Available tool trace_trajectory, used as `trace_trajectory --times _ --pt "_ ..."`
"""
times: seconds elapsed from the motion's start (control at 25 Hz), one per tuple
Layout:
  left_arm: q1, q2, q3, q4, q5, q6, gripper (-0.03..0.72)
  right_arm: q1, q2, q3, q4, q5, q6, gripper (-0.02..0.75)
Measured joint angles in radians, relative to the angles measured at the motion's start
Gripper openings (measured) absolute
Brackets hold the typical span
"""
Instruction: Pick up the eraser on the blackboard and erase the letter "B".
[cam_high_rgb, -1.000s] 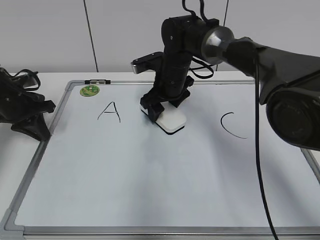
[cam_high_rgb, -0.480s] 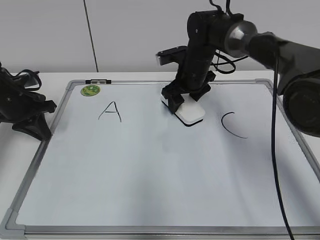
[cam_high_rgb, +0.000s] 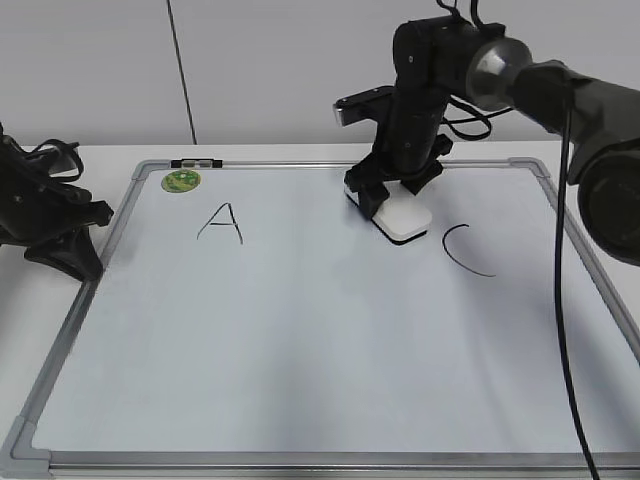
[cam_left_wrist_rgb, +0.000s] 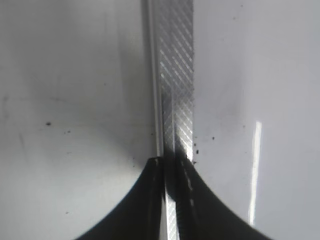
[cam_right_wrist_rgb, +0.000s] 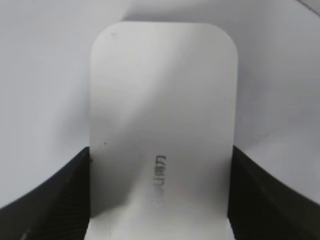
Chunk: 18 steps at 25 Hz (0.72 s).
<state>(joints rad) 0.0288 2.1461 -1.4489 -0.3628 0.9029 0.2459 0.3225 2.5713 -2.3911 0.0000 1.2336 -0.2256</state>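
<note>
Right gripper (cam_high_rgb: 388, 203) clamps eraser (cam_high_rgb: 405, 219) flat on blackboard (cam_high_rgb: 300, 340); "B" not visible. Left gripper (cam_left_wrist_rgb: 167, 200) at 9 o'clock, fingers pressed together.

The big white blackboard (cam_high_rgb: 300, 340) is bare over its whole middle and all the way down to six o'clock, so a hand could slide there freely. Up near twelve o'clock the right gripper (cam_high_rgb: 385, 200) stands tall, pinching the eraser (cam_high_rgb: 405, 220), and its black arm fills the air toward two o'clock. The "A" (cam_high_rgb: 219, 223) sits at ten o'clock and the "C" (cam_high_rgb: 465, 250) just beside the eraser, with bare board between the letters. At nine o'clock the left gripper (cam_high_rgb: 65, 240) rests on the board's grey frame (cam_left_wrist_rgb: 172, 75), blocking that edge.
</note>
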Motion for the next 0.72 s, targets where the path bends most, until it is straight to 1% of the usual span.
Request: trace_trajectory --times 0.72 --pt "0.0 0.0 -0.002 0.002 0.0 0.0 0.033 -0.025 -0.017 -0.023 0.012 0.013 0.015 0.538"
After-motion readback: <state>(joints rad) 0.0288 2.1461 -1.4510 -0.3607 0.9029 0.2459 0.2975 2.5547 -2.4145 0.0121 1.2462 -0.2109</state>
